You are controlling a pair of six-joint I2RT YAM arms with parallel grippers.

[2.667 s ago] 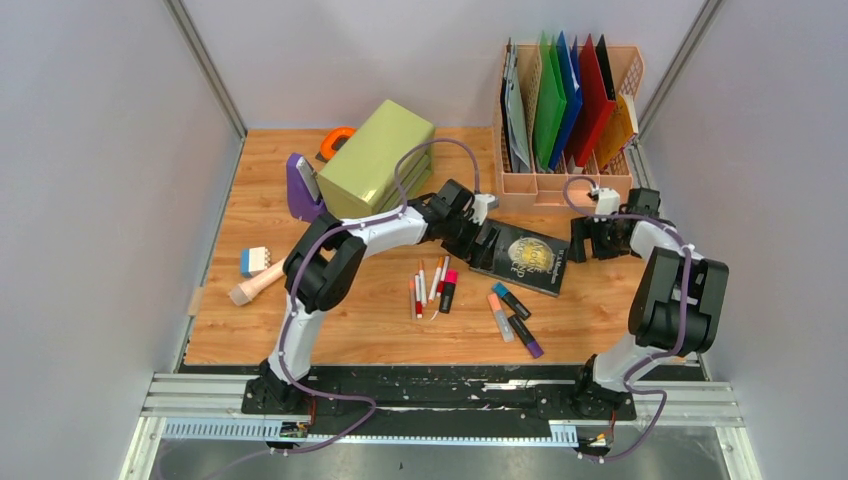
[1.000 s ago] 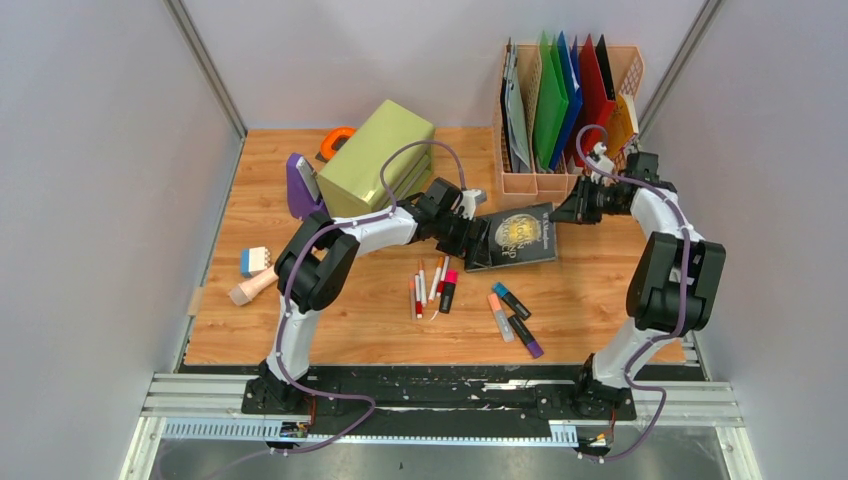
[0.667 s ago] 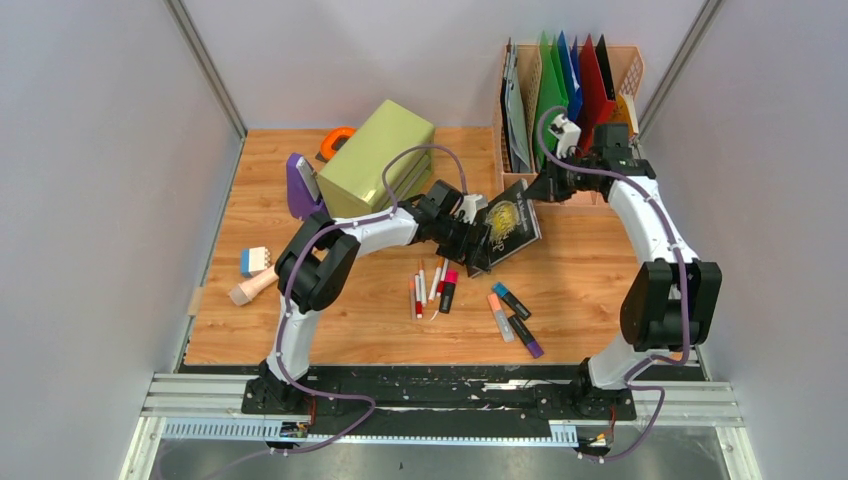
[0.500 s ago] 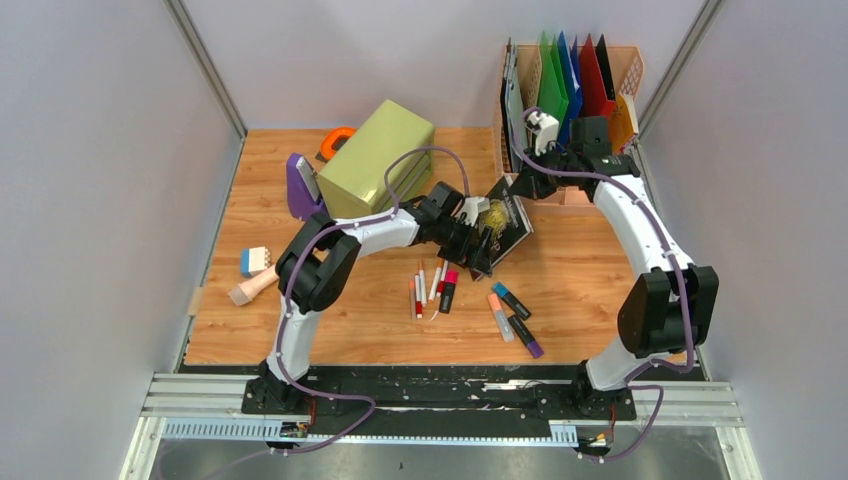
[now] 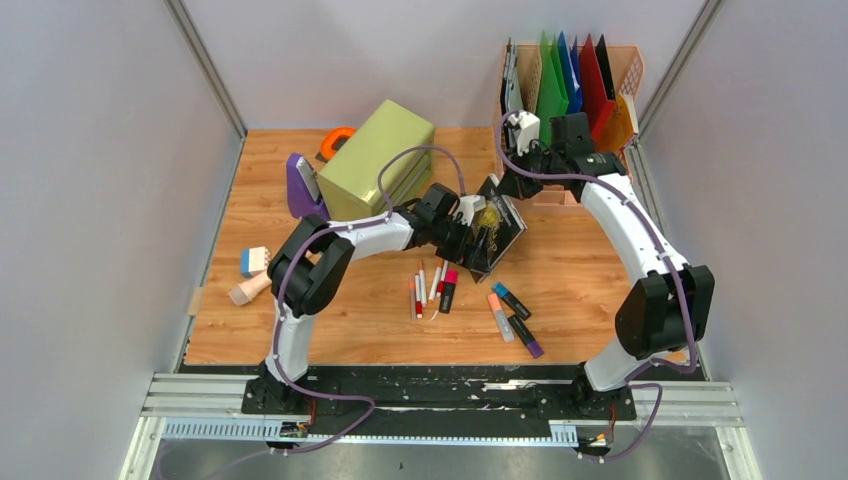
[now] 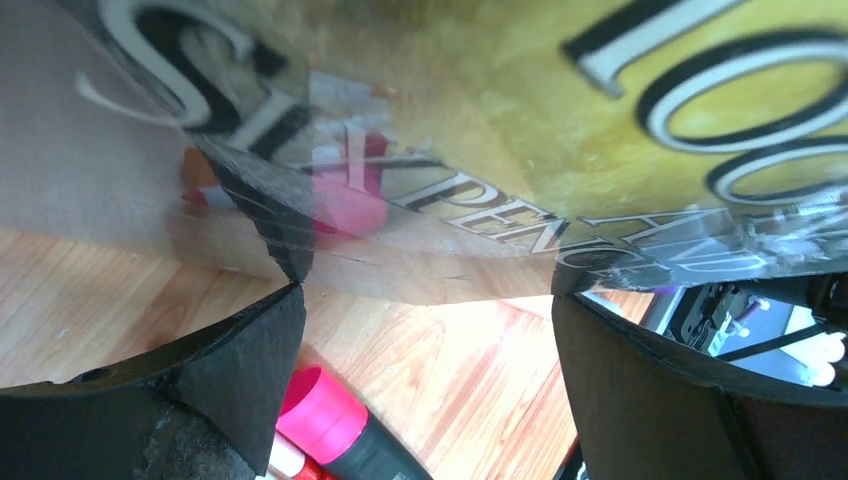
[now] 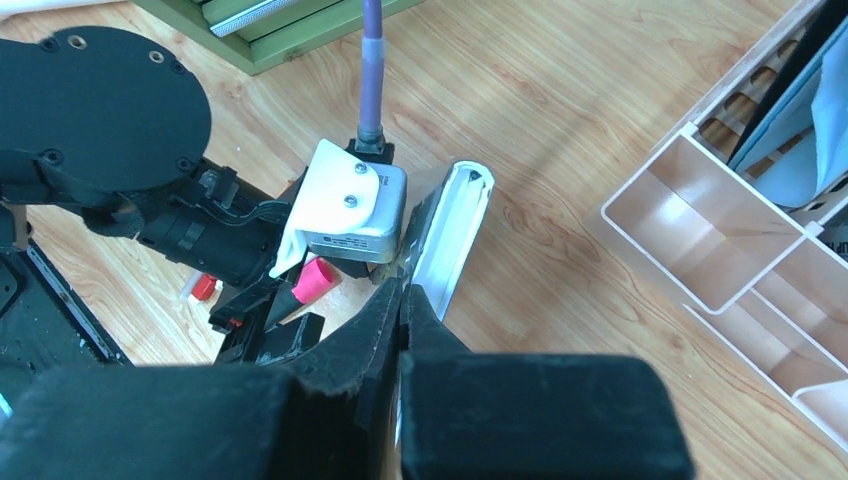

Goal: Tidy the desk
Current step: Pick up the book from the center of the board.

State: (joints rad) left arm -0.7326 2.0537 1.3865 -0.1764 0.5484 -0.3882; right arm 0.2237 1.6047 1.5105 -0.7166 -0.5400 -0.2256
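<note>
Your right gripper (image 5: 503, 187) is clamped shut on the top edge of the black paperback book with gold cover art (image 5: 497, 228). The book is tipped up mid-table on the orange-brown wood-grain desk (image 5: 340, 320), long edge running 7 to 1 o'clock. The left gripper (image 5: 472, 238), jaws spread wide, straddles its lower end. The peach plastic file rack (image 5: 631, 68) sits at 2 o'clock, so the right arm's nearer.

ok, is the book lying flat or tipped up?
Tipped up steeply, not flat. The book has its upper edge pinched in the shut right gripper, with its lower edge down near the desk.
</note>
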